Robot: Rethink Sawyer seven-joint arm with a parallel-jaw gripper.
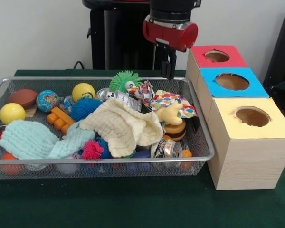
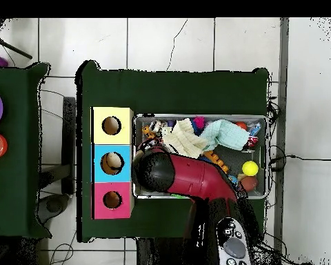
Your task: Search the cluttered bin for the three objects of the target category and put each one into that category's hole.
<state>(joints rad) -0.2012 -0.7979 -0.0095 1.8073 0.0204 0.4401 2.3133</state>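
From my remote station, the cluttered bin (image 1: 199, 124), a silver wire-mesh basket, sits on the green table (image 1: 133, 204), touching or just beside the row of three boxes. In the front view the boxes run from far to near: red-topped box (image 1: 217, 57), blue-topped box (image 1: 232, 81), yellow-topped box (image 1: 254, 124), each with one round hole. The gripper (image 1: 168, 69) hangs above the bin's far rim, near the red-topped box; I cannot tell from either view how it is set, since only a dark narrow tip shows below the red wrist. Inside the bin: a cream cloth (image 1: 123, 126) at the centre, a mint cloth (image 1: 35, 138) beside it, a yellow ball (image 1: 12, 113), a second yellow ball (image 1: 83, 91), a green spiky ball (image 1: 124, 80), a blue spiky ball (image 1: 84, 108) and a globe ball (image 1: 47, 100). In the overhead view the arm (image 2: 196, 176) covers the bin's robot-side part.
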